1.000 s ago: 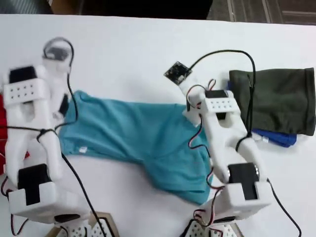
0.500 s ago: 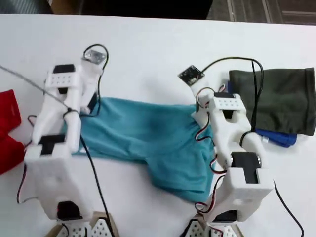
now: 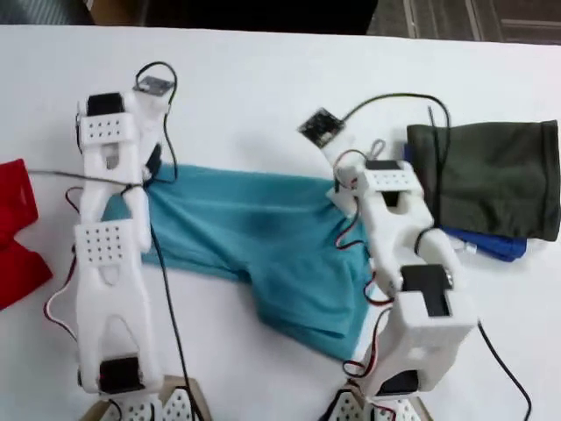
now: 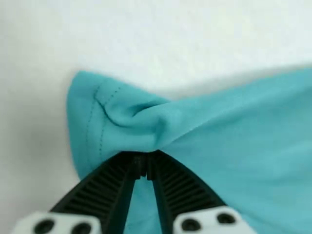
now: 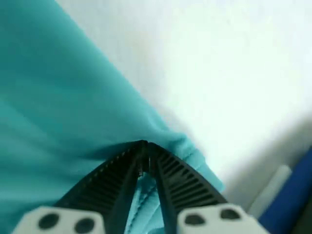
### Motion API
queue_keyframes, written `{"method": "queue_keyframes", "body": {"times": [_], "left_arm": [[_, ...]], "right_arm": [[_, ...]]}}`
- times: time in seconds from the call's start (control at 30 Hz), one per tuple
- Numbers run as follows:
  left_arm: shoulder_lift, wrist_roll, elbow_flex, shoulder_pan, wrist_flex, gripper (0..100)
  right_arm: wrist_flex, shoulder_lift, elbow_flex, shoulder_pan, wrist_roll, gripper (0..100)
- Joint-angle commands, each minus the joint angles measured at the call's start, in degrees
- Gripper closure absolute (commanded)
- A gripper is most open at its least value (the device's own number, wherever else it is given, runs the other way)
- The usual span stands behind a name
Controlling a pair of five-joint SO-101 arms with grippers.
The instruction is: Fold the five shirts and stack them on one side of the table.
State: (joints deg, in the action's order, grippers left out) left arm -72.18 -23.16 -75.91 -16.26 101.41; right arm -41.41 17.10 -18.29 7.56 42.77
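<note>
Entry: your left gripper (image 4: 146, 166) is clenched on a bunched corner of the teal cotton T-shirt (image 3: 263, 237). Over the last second that arm swung in from the table's left side and stretched out. Your right gripper (image 5: 145, 157) pinches the opposite hem corner, near the folded olive-green shirt (image 3: 491, 175). The teal shirt lies mid-table, its far edge now straighter. Judgement: both corners are secured and the fold can start.

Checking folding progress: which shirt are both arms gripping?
The teal shirt mid-table: left gripper and right gripper have jaws shut on its edge. The red shirt, dark green shirt and blue shirt lie aside.
</note>
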Motion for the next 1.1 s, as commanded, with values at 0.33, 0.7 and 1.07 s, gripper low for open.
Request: {"method": "queue_keyframes", "body": {"times": [0.33, 0.7, 1.07], "left_arm": [[6.24, 1.23, -8.92, -2.55, 0.62, 97], [23.21, 1.23, 9.27, -0.44, 1.05, 97], [49.14, 1.14, 53.14, 2.99, -13.10, 97]], "right_arm": [[-26.86, 16.92, 40.97, 0.13, 0.53, 97.8], [-46.73, 3.91, 46.07, 3.21, 0.53, 97.7], [-29.76, -23.78, -0.44, 15.16, 0.62, 97.7]]}}
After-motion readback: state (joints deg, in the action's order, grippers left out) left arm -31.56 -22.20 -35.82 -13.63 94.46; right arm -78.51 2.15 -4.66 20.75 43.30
